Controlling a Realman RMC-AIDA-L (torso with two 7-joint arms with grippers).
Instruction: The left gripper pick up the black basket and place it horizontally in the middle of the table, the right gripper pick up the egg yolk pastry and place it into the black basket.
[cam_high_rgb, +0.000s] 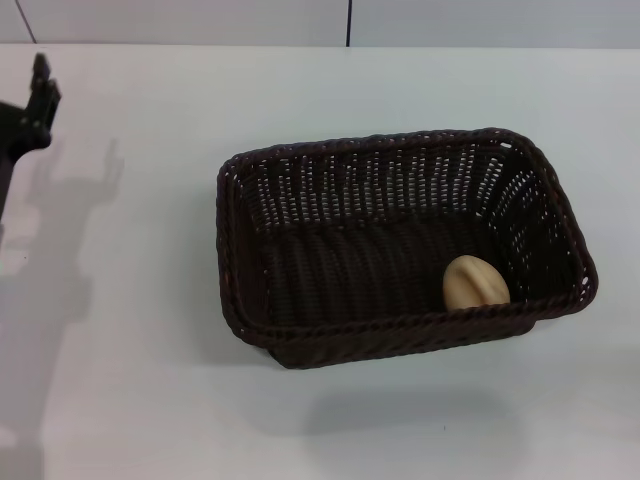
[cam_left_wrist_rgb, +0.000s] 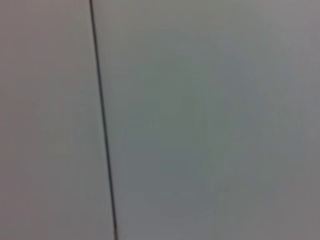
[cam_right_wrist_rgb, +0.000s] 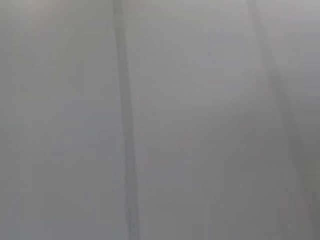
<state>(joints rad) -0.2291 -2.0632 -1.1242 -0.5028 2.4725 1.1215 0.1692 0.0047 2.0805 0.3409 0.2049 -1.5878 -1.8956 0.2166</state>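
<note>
Nearest, at about five o'clock within the black basket (cam_high_rgb: 400, 240), lies the egg yolk pastry (cam_high_rgb: 475, 283), tucked against the near braided rim and the right-hand corner, resting on the woven floor with nothing holding it; likely lodged there because the sloping sides let a round thing settle toward a corner. Small, domed, pale tan, smooth, with a faint crease across the top; no reddish patch visible from the head view. Around it, the basket: very dark woven wicker, openwork sides flaring outward, long side running roughly three to nine o'clock, skewed a little, sitting flat on the white table (cam_high_rgb: 130, 350) slightly right of the middle, which suits the horizontal placement asked for. Judged from this layout, both placements look done. Farther off, at ten o'clock by the table's left edge, only a dark sliver of the left gripper (cam_high_rgb: 40, 85), well apart from the basket, seemingly parked; its fingers are spread. Right gripper nowhere in sight. Wrist views give only blank grey surfaces with thin dark lines.
</note>
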